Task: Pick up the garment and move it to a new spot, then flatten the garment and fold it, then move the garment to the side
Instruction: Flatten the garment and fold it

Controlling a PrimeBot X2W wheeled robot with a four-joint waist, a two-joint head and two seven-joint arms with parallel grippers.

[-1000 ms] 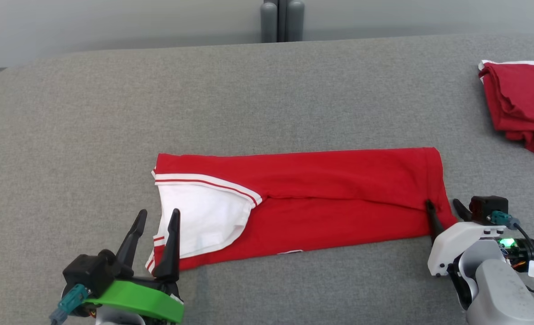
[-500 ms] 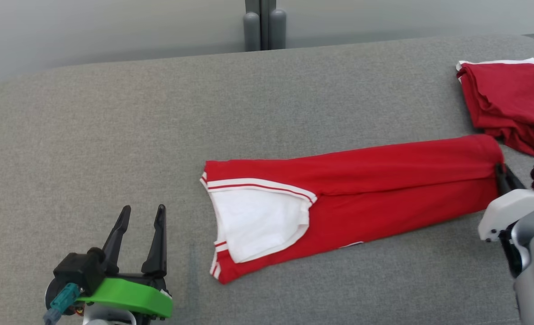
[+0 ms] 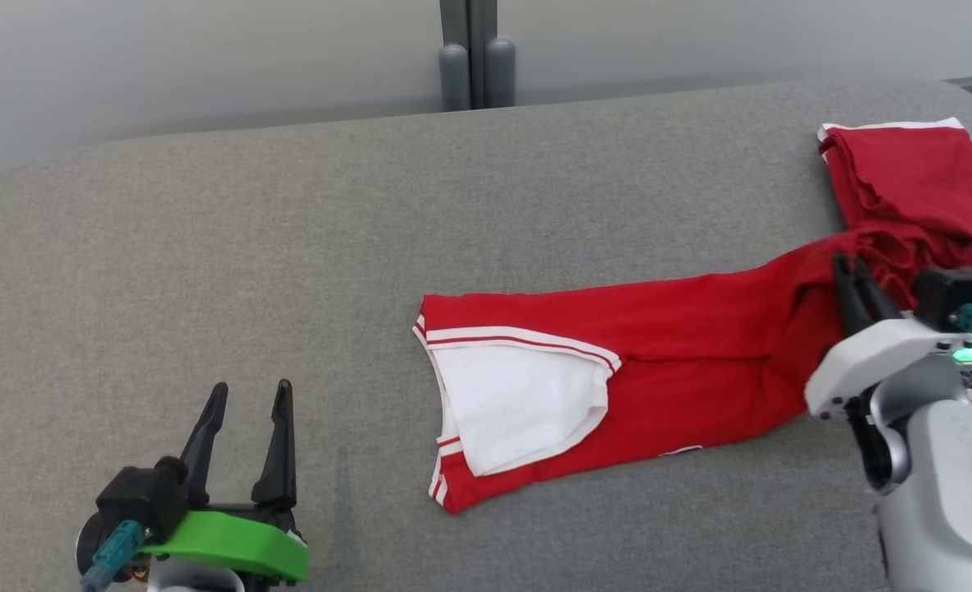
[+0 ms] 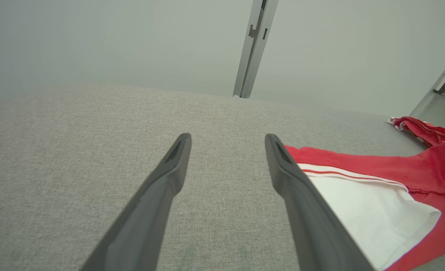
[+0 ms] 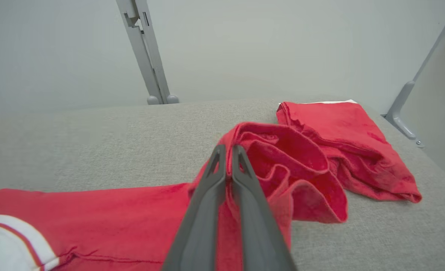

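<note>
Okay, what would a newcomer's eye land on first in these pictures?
The long red garment with its white panel lies across the middle of the grey padded surface. The right gripper is shut on its bunched right end, beside a second red garment at far right. The left gripper sits open at lower left, touching nothing.

We see the left gripper (image 4: pixel 227 140) with its two dark fingers (image 4: pixel 158 203) spread well apart; the grey fabric surface (image 4: pixel 75 150) shows in the gap between them. Right of the right-hand finger, the red garment (image 4: pixel 414 171) lies on that surface, with a white panel (image 4: pixel 365 210) bordered above by a white-and-red striped band. The finger overlaps the garment's near corner in this view; we cannot tell whether they touch. Beyond the garment lies a second red cloth (image 4: pixel 424 130). A grey post (image 4: pixel 254 49) stands against the pale wall (image 4: pixel 94 37).
</note>
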